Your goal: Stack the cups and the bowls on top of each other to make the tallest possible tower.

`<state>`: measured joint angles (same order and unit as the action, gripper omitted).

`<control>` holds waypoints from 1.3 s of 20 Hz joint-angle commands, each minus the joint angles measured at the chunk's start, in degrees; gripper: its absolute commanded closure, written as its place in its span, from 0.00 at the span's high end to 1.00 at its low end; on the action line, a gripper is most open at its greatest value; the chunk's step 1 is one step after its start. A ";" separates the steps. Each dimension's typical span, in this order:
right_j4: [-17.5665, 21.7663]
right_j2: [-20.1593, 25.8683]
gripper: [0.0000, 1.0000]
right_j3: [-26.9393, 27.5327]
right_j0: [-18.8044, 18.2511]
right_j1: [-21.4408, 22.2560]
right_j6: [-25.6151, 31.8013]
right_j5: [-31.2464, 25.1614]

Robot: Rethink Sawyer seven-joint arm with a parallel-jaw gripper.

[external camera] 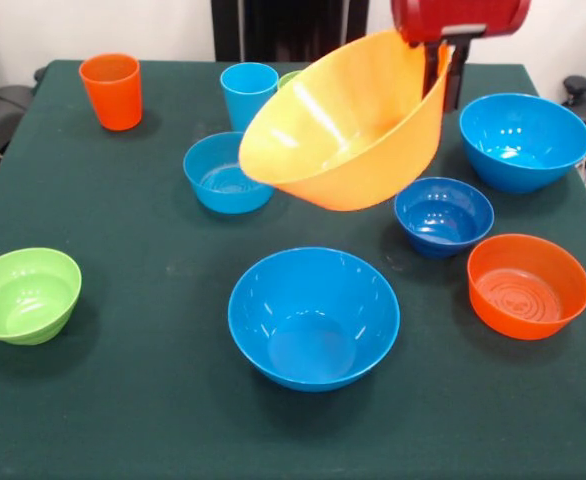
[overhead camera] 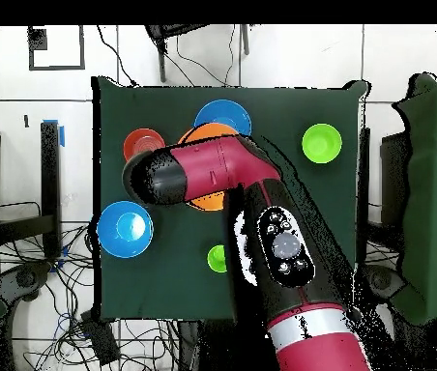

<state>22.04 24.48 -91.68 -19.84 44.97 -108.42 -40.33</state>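
Note:
My gripper [external camera: 445, 62] is shut on the rim of the very large yellow-orange bowl [external camera: 348, 125] and holds it tilted in the air over the table's middle. In the overhead view the arm hides the gripper and most of this bowl [overhead camera: 206, 202]. One large bright blue bowl [external camera: 313, 317] stands in front, below the held bowl. The other [external camera: 524, 140] stands at the back right. The medium light blue bowl [external camera: 225, 172], small dark blue bowl [external camera: 443, 215], orange bowl [external camera: 527, 285] and lime green bowl [external camera: 25, 295] stand singly. No tower is in view.
The orange cup [external camera: 111, 90] and light blue cup [external camera: 248, 93] stand upright at the back. The lime green cup [external camera: 289, 78] peeks out behind the held bowl. The dark green table [external camera: 123, 400] ends close to the bowls on the right.

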 commanded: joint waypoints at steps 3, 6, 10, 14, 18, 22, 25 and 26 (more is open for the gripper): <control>-0.98 4.71 0.00 0.25 -1.68 3.14 7.79 -5.83; -0.44 5.01 0.00 0.60 -2.05 2.60 7.99 -5.33; 0.90 5.09 0.00 -0.38 -3.30 1.38 7.71 -2.26; 2.53 5.08 0.00 -1.93 -4.73 0.29 7.77 1.42; 2.85 6.13 0.00 -3.46 -6.88 0.19 8.77 2.86; 2.93 7.53 0.00 -3.63 -8.61 -0.05 9.85 2.26; 3.45 8.35 0.00 -1.85 -9.02 -1.30 10.65 0.99; 3.68 8.78 0.00 -1.44 -9.38 -1.50 11.37 0.56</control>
<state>21.68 29.06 -92.09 -28.10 47.49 -108.42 -40.71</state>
